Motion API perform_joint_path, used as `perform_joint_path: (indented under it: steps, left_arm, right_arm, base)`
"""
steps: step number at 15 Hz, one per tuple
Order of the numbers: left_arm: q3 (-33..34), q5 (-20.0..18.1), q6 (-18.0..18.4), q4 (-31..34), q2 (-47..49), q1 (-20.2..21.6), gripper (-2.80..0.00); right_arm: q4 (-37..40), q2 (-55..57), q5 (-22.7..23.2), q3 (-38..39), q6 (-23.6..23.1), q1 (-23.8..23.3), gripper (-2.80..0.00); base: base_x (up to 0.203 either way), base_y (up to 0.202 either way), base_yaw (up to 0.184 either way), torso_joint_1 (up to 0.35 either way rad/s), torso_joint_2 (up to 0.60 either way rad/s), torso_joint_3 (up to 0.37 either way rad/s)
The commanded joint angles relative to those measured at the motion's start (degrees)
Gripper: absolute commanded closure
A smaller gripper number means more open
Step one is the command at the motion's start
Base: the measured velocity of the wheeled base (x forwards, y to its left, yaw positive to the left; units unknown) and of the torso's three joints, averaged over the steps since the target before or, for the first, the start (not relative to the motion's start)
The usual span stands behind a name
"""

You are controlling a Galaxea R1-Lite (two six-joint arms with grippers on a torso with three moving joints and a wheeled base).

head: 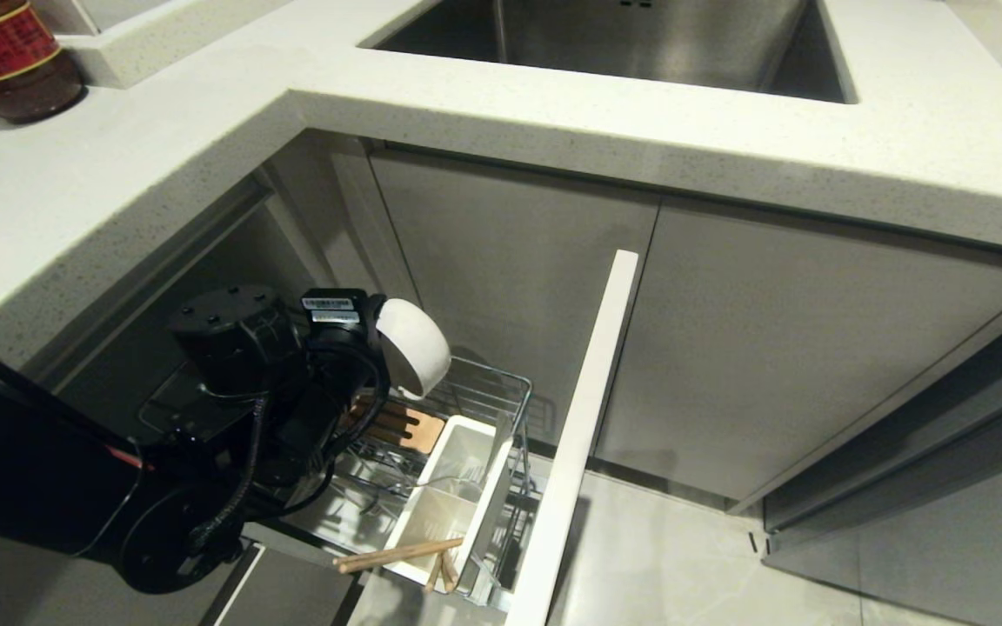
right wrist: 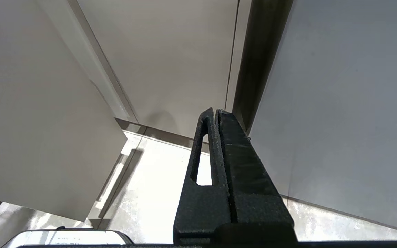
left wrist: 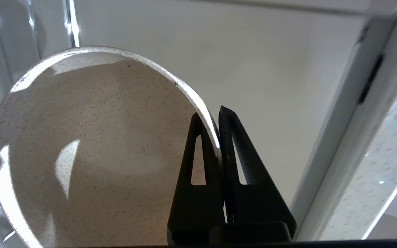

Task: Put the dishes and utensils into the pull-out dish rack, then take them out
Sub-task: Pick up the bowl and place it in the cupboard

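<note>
My left gripper is shut on the rim of the off-white speckled bowl, one finger inside it and one outside. In the head view the left arm holds the bowl tilted on edge above the back of the pull-out dish rack. The rack is drawn out below the counter, its white front panel on the right. Wooden chopsticks lie slanted across the near end of the white cutlery caddy. My right gripper is shut and empty, out of the head view.
The steel sink is set in the speckled countertop above the rack. A dark bottle with a red label stands at the back left. Grey cabinet doors close off the right, above a tiled floor.
</note>
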Motion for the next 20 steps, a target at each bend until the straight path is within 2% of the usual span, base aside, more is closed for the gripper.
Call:
perform_joint_path:
  steps: [1,8,20]
  left_arm:
    - [0.3,0.2,-0.5,-0.8,0.2,0.3,0.0]
    - [1.0,-1.6,-4.3,-0.8,1.9,1.3,0.0]
    - [1.1,-1.8,-5.4,-2.6,4.2,1.6,0.0]
  right_arm:
    - [-0.1,0.0,0.0,1.5,0.0,0.0,0.0]
    - [-0.1,0.0,0.0,1.5,0.0,0.0,0.0]
    - [-0.1,0.0,0.0,1.5,0.0,0.0,0.0]
  base:
    - [0.0,0.0,0.0,0.0,0.0,0.0]
    - [0.0,0.0,0.0,0.0,0.0,0.0]
    - [0.0,0.0,0.0,0.0,0.0,0.0]
